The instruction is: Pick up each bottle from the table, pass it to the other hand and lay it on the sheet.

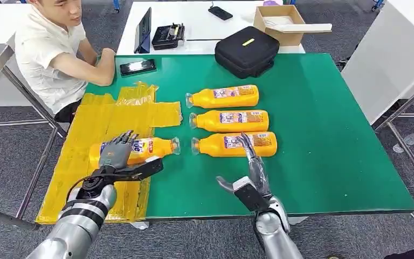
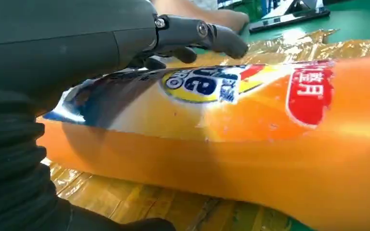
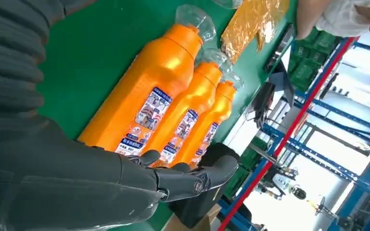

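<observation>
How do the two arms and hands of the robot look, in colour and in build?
Both arms are silver metal tubes with ringed segments at the forearm. A black wrist block joins each arm to its hand. The left hand has a grey back and dark jointed fingers. The right hand is grey with slim dark fingers. In the wrist views a grey ribbed cover sits behind each hand.

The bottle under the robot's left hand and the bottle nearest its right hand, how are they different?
The left bottle lies on the yellow sheet; the right bottle lies on the green table. The left hand rests on the left bottle, while the right hand reaches toward the right bottle with spread fingers. The left bottle's cap points right; the right bottle's points left. Both are orange, labelled and lying flat.
</observation>
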`<state>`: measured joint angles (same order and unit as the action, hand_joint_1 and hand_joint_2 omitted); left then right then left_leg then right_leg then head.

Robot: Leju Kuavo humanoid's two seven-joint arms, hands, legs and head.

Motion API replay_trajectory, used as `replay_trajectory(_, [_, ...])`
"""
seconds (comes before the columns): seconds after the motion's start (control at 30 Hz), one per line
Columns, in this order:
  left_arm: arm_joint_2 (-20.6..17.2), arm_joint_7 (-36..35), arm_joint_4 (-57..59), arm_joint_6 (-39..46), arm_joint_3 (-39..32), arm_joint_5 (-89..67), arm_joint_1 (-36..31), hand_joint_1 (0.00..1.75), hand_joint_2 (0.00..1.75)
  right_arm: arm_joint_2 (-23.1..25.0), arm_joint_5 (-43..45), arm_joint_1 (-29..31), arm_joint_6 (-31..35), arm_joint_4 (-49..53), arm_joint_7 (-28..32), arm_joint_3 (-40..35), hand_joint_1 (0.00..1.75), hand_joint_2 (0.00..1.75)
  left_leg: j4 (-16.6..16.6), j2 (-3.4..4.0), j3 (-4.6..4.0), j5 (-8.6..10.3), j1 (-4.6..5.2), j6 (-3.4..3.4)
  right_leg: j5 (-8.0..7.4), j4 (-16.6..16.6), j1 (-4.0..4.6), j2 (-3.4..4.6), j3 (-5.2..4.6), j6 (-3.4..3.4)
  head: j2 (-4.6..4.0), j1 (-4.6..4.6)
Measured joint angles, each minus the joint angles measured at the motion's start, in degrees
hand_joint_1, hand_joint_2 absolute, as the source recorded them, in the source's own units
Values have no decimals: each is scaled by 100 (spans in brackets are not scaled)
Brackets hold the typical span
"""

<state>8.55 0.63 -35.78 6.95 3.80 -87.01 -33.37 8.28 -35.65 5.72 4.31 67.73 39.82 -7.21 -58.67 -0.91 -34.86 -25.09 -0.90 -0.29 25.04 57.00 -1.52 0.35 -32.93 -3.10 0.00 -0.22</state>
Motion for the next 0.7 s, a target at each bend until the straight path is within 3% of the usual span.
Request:
replay_trajectory(0.43, [-24, 199, 533, -289, -9, 116, -390, 0, 175, -138, 212, 139, 126, -212, 5, -35, 0, 175, 0, -4, 21, 0, 1, 0, 0, 0, 0, -2, 23, 0, 0, 0])
replay_trajectory(0.7, [126, 673, 27, 243, -9, 772, -51, 0, 175, -162, 101, 114, 229, -256, 7, -37, 0, 175, -1, -3, 20, 1, 3, 1, 0, 0, -2, -1, 18, 0, 0, 0])
